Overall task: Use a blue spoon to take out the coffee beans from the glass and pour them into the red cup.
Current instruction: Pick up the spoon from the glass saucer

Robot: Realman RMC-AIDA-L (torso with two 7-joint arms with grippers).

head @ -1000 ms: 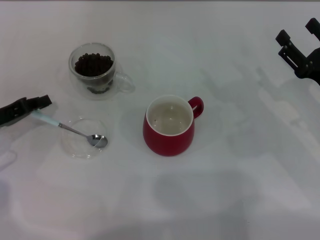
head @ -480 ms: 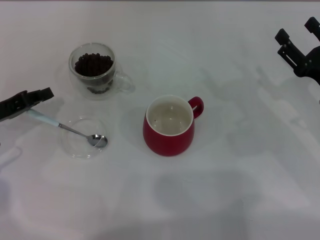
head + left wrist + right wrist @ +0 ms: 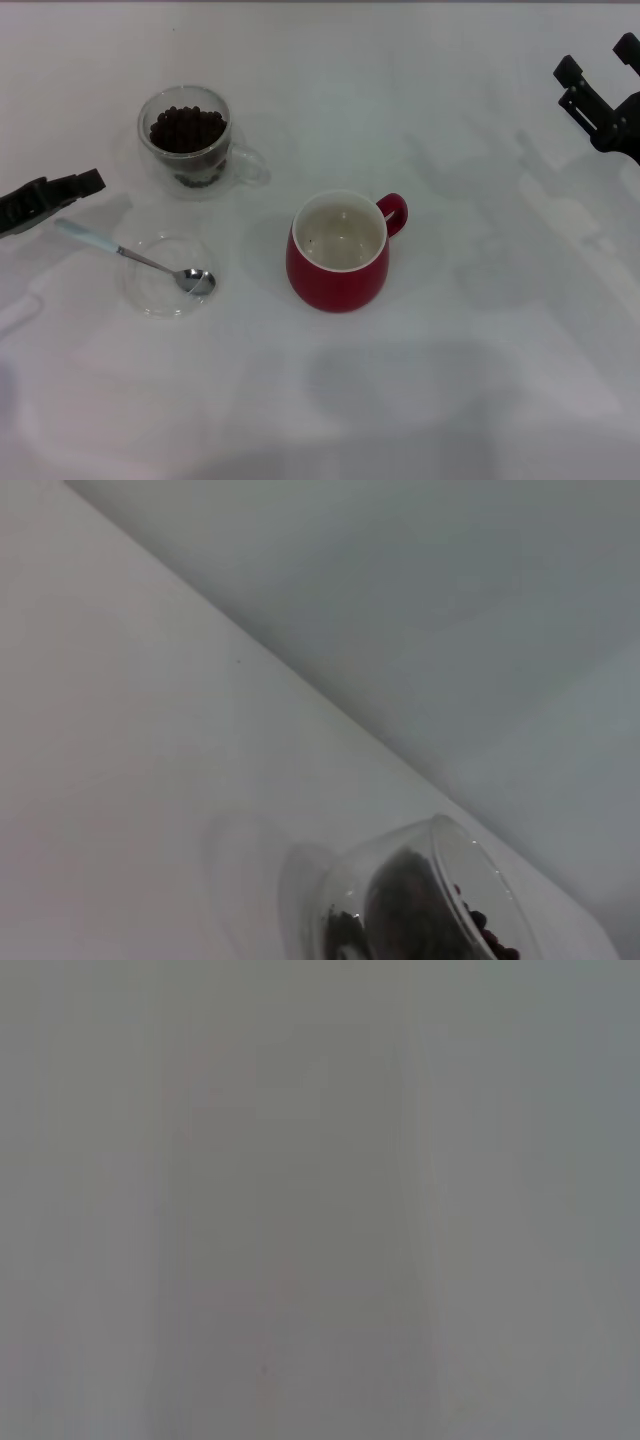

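The blue spoon (image 3: pixel 135 256) lies on the table, its pale handle toward the left and its silver bowl resting in a flat clear saucer (image 3: pixel 165 275). My left gripper (image 3: pixel 88 184) hovers at the left edge, just beyond the handle's end and apart from it. The glass (image 3: pixel 190 140) holds the coffee beans (image 3: pixel 187 129) at the back left; it also shows in the left wrist view (image 3: pixel 420 900). The red cup (image 3: pixel 338 255) stands in the middle with a white inside and its handle to the back right. My right gripper (image 3: pixel 598 62) is open and parked at the far right.
White tabletop all around. The right wrist view shows only blank grey. The left wrist view shows bare table and the table's far edge beside the glass.
My left gripper has risen above the spoon's handle, leaving the whole handle in sight. The spoon, glass, cup and right arm have not moved.
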